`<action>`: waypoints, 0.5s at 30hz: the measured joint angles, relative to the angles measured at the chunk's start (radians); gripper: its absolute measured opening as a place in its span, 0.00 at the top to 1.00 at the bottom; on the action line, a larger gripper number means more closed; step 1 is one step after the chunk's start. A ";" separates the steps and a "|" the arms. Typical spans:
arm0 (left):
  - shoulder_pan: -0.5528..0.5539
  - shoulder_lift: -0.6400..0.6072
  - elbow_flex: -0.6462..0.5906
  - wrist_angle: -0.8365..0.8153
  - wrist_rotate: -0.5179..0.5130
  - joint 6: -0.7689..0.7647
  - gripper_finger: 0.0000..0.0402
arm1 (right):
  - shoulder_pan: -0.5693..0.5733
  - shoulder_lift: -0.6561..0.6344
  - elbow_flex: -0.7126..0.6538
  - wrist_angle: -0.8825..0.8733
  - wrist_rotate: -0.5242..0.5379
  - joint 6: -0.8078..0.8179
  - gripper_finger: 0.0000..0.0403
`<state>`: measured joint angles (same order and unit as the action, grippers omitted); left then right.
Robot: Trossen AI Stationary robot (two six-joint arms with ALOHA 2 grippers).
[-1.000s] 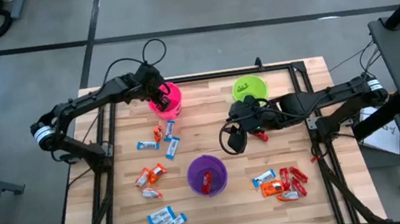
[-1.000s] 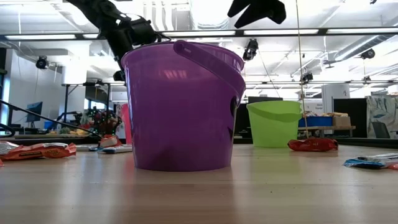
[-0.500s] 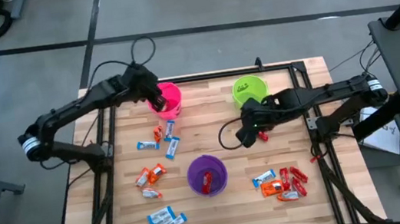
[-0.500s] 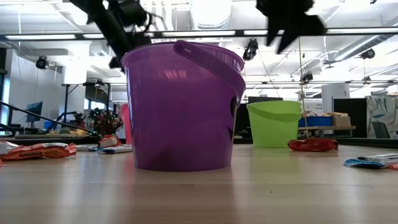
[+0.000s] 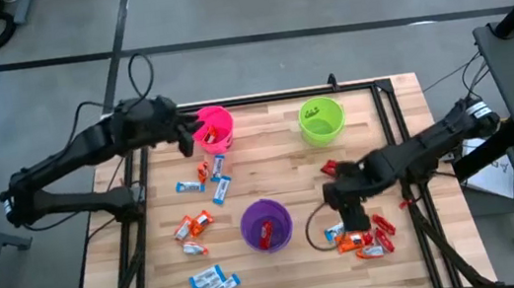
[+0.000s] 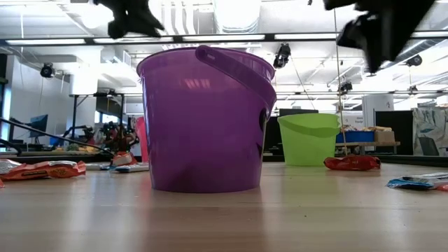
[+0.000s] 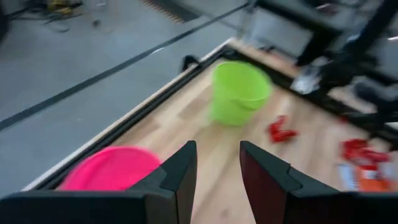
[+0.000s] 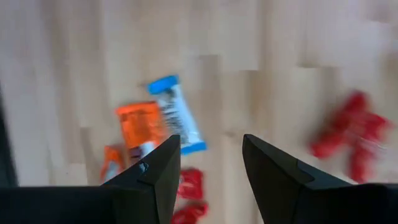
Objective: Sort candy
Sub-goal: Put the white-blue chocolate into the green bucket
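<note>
Beside the purple cup [image 5: 266, 224], on its right-arm side, the right gripper [image 5: 355, 223] now hangs over the pile of red, orange and blue-and-white candy [image 5: 360, 233]; a second ago it was up near the green cup [image 5: 321, 119], just by the two red candies [image 5: 329, 167] that lie there now. Its fingers [image 8: 152, 180] stand apart with nothing between them, an orange and a blue-white piece [image 8: 180, 118] showing beneath. The left gripper [image 5: 182, 134] has backed off the pink cup [image 5: 215, 127] and sits just outside its rim, away from the purple cup, jaws parted and empty, wider than before. More candy [image 5: 203, 221] lies scattered on the far side of the purple cup, one red piece [image 5: 267, 232] inside it. From table level the purple cup blocks most of the pink one, and both grippers are cut off by the frame edge.
</note>
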<state>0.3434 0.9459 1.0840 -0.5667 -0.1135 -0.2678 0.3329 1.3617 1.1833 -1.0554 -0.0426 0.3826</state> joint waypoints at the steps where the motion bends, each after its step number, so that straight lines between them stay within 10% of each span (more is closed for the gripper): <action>1: -0.026 -0.012 0.000 0.002 0.000 -0.015 0.74 | 0.014 0.000 -0.026 0.040 -0.016 -0.001 0.59; 15: -0.344 -0.029 0.000 0.014 -0.168 -0.153 0.74 | 0.153 0.001 -0.350 0.390 0.043 0.088 0.61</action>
<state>-0.0006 0.9173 1.0840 -0.5529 -0.2816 -0.4209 0.4855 1.3624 0.8333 -0.6657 0.0003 0.4706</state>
